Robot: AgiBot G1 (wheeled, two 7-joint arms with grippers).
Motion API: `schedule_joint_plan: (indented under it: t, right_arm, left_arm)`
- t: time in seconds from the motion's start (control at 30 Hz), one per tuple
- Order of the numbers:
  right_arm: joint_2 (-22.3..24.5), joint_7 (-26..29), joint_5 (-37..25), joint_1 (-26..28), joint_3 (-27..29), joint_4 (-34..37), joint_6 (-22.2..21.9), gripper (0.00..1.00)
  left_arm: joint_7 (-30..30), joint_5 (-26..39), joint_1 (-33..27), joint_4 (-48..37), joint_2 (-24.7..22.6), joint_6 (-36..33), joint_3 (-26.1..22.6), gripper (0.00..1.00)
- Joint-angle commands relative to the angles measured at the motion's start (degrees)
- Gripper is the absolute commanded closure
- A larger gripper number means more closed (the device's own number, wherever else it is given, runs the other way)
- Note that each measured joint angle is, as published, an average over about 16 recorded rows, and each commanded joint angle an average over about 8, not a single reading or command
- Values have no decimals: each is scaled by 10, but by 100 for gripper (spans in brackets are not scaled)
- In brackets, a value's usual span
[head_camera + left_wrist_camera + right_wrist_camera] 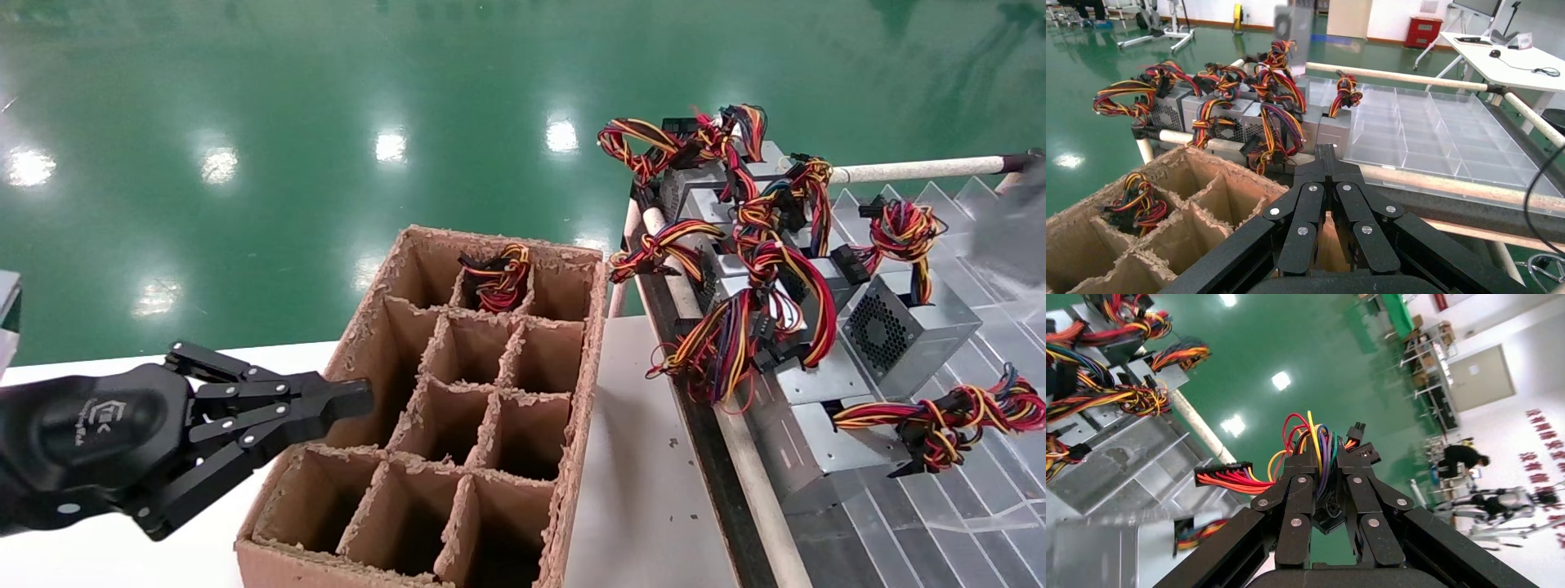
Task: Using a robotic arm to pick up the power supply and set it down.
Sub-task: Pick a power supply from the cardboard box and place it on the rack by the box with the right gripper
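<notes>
My right gripper (1318,456) is shut on the coloured wire bundle (1310,438) of a power supply. The wires run up between its fingers, and a black connector (1364,450) sticks out past the tips. A blurred grey box (1009,233) at the far right of the head view looks like that unit held in the air; the left wrist view shows the same grey blur (1291,21) above the pile. The right gripper itself is out of the head view. My left gripper (359,398) is shut and empty, beside the left wall of the cardboard box (572,392).
The cardboard box has several divider cells; a far cell holds a unit with wires (498,282). Several other grey power supplies (907,327) with tangled wires lie on the rack at right, over a clear divided tray (940,506). A white table (637,490) is under the box.
</notes>
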State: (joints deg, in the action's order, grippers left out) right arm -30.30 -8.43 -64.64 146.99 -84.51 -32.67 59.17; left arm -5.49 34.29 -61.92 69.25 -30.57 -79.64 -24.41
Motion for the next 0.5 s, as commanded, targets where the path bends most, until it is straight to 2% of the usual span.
schedule_joint_plan:
  t: [0.03,0.33,0.5]
  right_arm:
    - [-5,-26,26,-36,4,29,-14,100]
    - [-116,-117,91,-159,36,193,-145,100]
    - [-157,-156,120,-198,56,240,-186,100]
  left_arm:
    - [0,0,0,0,0,0,0,100]
    - [0,0,0,0,0,0,0,100]
    - [0,0,0,0,0,0,0,100]
